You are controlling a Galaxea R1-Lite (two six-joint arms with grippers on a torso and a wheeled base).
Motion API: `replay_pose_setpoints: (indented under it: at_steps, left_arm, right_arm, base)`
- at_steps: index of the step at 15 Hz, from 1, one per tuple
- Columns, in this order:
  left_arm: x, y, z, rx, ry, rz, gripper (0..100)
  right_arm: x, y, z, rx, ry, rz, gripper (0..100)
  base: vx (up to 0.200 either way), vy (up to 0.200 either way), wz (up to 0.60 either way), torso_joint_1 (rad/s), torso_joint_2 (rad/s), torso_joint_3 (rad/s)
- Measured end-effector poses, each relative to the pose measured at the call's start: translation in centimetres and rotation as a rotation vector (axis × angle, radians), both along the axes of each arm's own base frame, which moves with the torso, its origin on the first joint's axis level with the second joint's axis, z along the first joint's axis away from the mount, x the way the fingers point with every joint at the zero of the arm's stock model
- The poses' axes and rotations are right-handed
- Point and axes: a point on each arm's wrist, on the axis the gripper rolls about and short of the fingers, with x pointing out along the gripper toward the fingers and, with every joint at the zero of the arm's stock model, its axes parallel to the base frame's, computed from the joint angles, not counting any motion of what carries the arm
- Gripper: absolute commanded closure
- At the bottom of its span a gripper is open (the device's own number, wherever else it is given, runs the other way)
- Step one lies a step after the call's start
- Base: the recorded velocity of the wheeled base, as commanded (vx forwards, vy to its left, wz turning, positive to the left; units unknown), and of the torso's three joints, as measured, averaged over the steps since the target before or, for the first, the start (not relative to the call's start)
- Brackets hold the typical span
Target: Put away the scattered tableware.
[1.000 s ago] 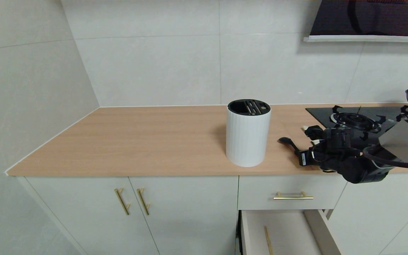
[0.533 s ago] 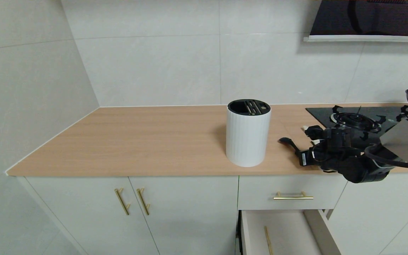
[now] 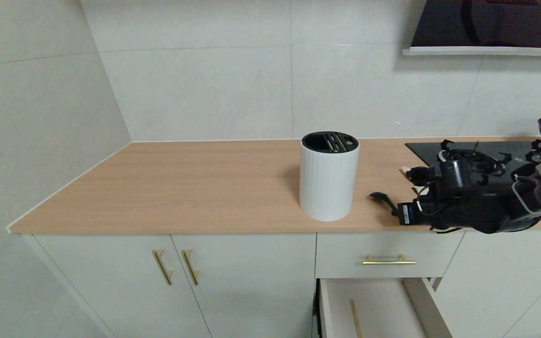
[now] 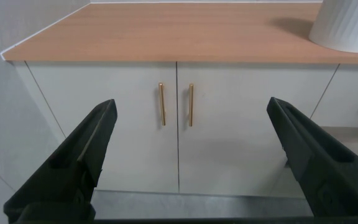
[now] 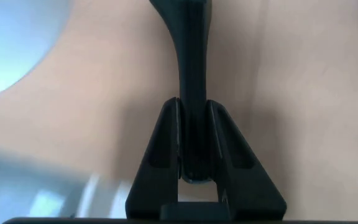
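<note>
Utensil [image 5: 191, 56], slim, black, clamped in right tool [image 5: 193, 111], beside ribbed white cylinder [image 3: 329, 183]; left tool [image 4: 191, 111] apart.

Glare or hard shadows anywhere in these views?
Head view: soft, even light; the white utensil holder throws a faint shadow leftward on the countertop, and the glossy range hood carries reflections. Left wrist view: a faint shadow lies beside the holder; cabinet doors evenly lit. Right wrist view: black utensil between the jaws, no glare on it.
</note>
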Motion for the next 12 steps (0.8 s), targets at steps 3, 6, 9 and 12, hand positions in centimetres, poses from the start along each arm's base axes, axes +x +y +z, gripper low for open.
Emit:
replay_pose_setpoints:
  at_steps: [3,6,9,12]
  left_arm:
    - [0.0,0.0,0.0,0.000,0.000,0.000,0]
    - [0.0,0.0,0.0,0.000,0.000,0.000,0]
    - [0.0,0.0,0.0,0.000,0.000,0.000,0]
    - [0.0,0.0,0.0,0.000,0.000,0.000,0]
  right_arm:
    - [-3.8,0.5,2.9,0.049,0.053,-0.015,100]
    - [-8.9,0.5,5.3,0.083,0.089,-0.019,100]
    - [-13.3,0.7,5.9,0.110,0.140,-0.014,100]
    - [-15.5,0.5,5.4,0.111,0.124,-0.002,100]
  base:
    - [0.000,0.000,0.00,0.000,0.00,0.000]
    - [0.000,0.000,0.00,0.000,0.00,0.000]
    - [0.000,0.000,0.00,0.000,0.00,0.000]
    - [0.000,0.000,0.00,0.000,0.00,0.000]
